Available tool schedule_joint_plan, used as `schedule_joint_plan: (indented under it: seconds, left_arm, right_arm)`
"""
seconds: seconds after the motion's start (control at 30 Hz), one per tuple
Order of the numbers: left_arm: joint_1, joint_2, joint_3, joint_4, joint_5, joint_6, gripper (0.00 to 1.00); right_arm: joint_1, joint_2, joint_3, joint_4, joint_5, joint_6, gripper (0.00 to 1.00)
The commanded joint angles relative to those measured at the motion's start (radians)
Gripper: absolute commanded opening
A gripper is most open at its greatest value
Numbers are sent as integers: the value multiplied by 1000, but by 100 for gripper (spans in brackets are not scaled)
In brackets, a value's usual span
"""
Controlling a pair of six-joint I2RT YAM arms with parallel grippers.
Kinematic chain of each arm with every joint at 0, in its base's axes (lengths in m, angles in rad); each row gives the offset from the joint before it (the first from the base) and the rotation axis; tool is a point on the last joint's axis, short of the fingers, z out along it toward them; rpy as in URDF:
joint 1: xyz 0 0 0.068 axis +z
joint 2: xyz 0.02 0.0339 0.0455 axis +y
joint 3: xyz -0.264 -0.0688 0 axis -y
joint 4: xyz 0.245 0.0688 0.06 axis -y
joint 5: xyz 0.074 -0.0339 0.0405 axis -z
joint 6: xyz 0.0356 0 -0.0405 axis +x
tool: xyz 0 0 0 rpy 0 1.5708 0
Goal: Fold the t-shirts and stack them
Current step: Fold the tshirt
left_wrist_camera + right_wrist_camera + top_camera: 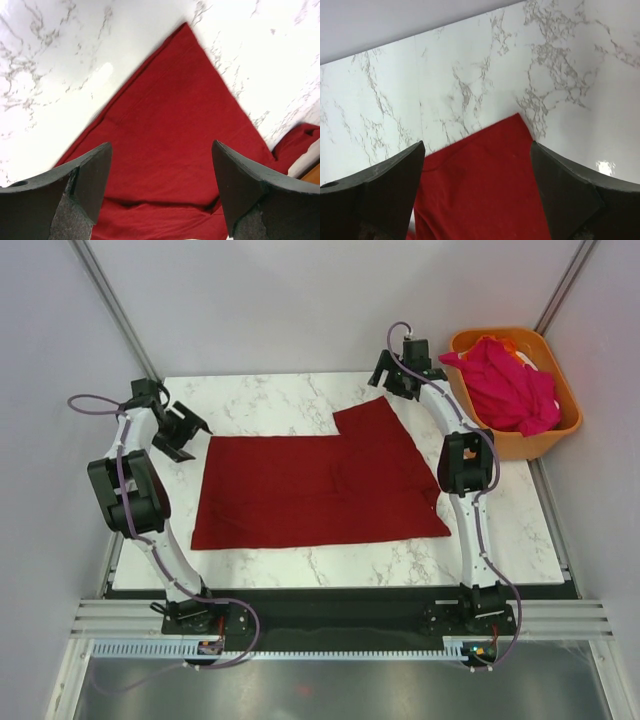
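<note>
Marble-patterned tabletop (pixel 300 395), white with grey veining, carries the dark crimson t-shirt (pixel 320 485), spread flat and smooth as a wide rectangle with one squared flap jutting toward the far right. From above, the left gripper (pixel 183 432) hangs just off the shirt's far left corner, jaws apart and holding nothing; the right gripper (pixel 392 375) sits by the flap's far corner, also released. An orange plastic tub (pixel 560 425), oval and glossy, stands at the table's right edge with the magenta t-shirt (pixel 510 385) heaped in it, crumpled and spilling over the rim.

Left wrist view: two dark, wedge-shaped fingers (pixel 90 175) stand wide apart above the crimson cloth (pixel 170 130), which tapers to a sharp corner on the shiny marble; a soft fold ridge runs near the bottom.

Right wrist view: matte black fingers (pixel 395 185) spread open over another pointed corner of the red fabric (pixel 480 175), its weave fine and even against the veined stone (pixel 470 75).
</note>
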Motion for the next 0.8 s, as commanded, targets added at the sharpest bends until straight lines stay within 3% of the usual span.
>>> schedule_joint_plan:
  seconds: [0.0,0.27,0.37,0.4,0.57,0.77]
  left_arm:
    - [5,41,59,9,11,47,88]
    - [2,81,52,-4,11,41,85]
    - [2,86,48,-4,8,35,84]
    - [0,88,47,-4,10,32,84]
    - [0,83,38,-5,25,25,84]
    - [2,89,19,-7,22,27,84]
  right_arm:
    - [-10,78,70,19,5,-5,94]
    - [-10,161,79,26,50,-19,93]
    - [-7,190,85,26,21,-8,89]
    - [5,193,79,24,16,-11,81]
    - [54,180,16,23,42,-29,74]
    - [57,178,3,26,82,1,45]
